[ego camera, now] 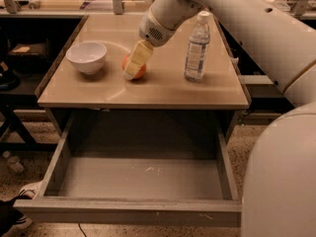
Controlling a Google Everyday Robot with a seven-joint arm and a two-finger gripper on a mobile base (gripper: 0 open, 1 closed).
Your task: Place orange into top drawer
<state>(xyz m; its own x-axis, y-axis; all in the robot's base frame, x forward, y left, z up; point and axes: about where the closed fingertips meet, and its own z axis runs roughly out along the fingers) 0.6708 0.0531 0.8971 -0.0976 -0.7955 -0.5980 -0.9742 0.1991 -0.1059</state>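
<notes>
Desk (168, 90), tan top, fills the upper middle of the frame. Three items stand on it.

- White bowl (86, 57): left part of the desk top, upright, apart from the rest.
- Orange (141, 72): centre of the desk top, right of the bowl, resting on the surface. Only its right edge and a sliver at its left show (the rest is covered by the gripper).
- Clear water bottle (196, 46), white cap, upright: right of the orange, not touching it.

Gripper (135, 61): pale yellow, slanting down and to the left from the white wrist at upper centre. It lies directly across the front of the orange, its tip at the fruit's left side, well above the desk surface. Whether it is open or clamped on the fruit cannot be told from this angle.

Arm (237, 19): thick, white, runs from the wrist toward the upper right edge of the frame. A large white rounded body section (281, 181) fills the lower right corner.

Top drawer (128, 205): grey, pulled out wide under the desk, occupying the lower half of the frame. Its floor shows a few small light flecks near the middle. The orange is not in it; it sits on the desk above and behind.

Speckled floor (15, 179) at lower left.
</notes>
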